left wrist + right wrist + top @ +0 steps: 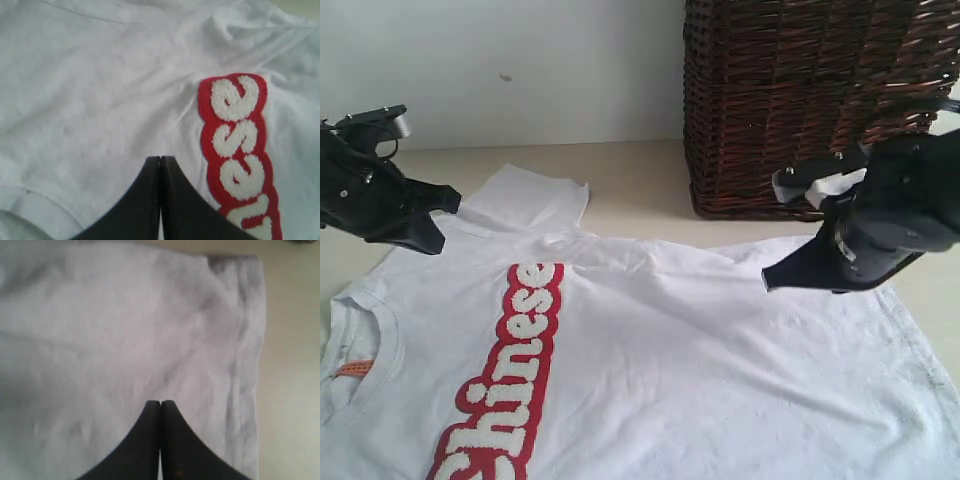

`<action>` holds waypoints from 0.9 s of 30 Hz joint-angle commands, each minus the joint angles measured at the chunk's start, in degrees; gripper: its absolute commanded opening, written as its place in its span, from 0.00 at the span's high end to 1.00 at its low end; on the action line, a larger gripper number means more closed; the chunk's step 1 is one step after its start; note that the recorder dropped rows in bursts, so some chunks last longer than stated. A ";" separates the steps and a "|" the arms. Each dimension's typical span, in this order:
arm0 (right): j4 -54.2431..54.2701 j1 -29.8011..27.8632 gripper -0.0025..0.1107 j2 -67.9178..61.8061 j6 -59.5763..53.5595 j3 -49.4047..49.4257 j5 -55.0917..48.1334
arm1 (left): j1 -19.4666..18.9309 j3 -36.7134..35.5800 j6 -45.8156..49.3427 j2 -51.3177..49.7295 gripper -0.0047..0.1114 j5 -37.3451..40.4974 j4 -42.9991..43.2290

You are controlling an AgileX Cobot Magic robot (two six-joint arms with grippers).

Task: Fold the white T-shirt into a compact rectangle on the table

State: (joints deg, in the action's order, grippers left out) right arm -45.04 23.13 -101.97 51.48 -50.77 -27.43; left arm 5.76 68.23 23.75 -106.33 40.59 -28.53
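The white T-shirt lies spread flat on the table, front up, with fuzzy white letters on a red band and an orange neck tag. One sleeve points toward the back wall. My left gripper hovers shut and empty above the shirt's shoulder; its wrist view shows the tips over plain white cloth beside the red band. My right gripper hangs shut and empty above the shirt's lower part, its tips over cloth near the hem.
A dark brown wicker basket stands at the back right, just behind my right arm. A pale wall closes the back. Bare table shows beyond the hem.
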 commanded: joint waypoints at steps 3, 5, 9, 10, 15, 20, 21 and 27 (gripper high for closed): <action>16.59 -8.61 0.98 -5.95 -18.54 -8.95 4.26 | -0.07 10.30 -0.35 -8.83 0.96 0.05 0.87; 22.17 -10.04 0.98 -7.98 -24.45 -10.88 4.87 | -0.07 14.69 -0.35 -12.50 0.96 -0.34 0.87; 27.59 -10.93 0.98 -11.68 -31.67 -13.02 3.45 | -0.07 24.49 -0.87 -19.85 0.96 1.78 0.87; 27.59 -10.93 0.98 -12.26 -31.93 -13.02 3.45 | -0.07 26.49 -1.65 -21.29 0.96 2.34 0.87; 24.83 -12.42 0.98 -14.40 -31.78 -13.02 3.45 | 0.04 36.24 -3.22 -28.41 0.96 6.08 1.69; 24.56 -16.20 0.98 -15.81 -31.67 -13.02 3.31 | 0.04 40.11 -8.33 -32.99 0.96 7.97 11.44; 24.56 -16.94 0.98 -16.05 -31.77 -13.02 3.31 | 0.04 40.20 -9.65 -33.30 0.96 8.48 13.66; 24.56 -18.43 0.98 -16.08 -31.91 -13.02 3.67 | -0.55 40.62 -12.20 -34.15 0.96 8.75 16.35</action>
State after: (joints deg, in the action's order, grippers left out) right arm -19.64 5.39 -116.88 20.11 -64.07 -22.32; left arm 5.76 108.80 12.73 -139.17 48.57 -14.46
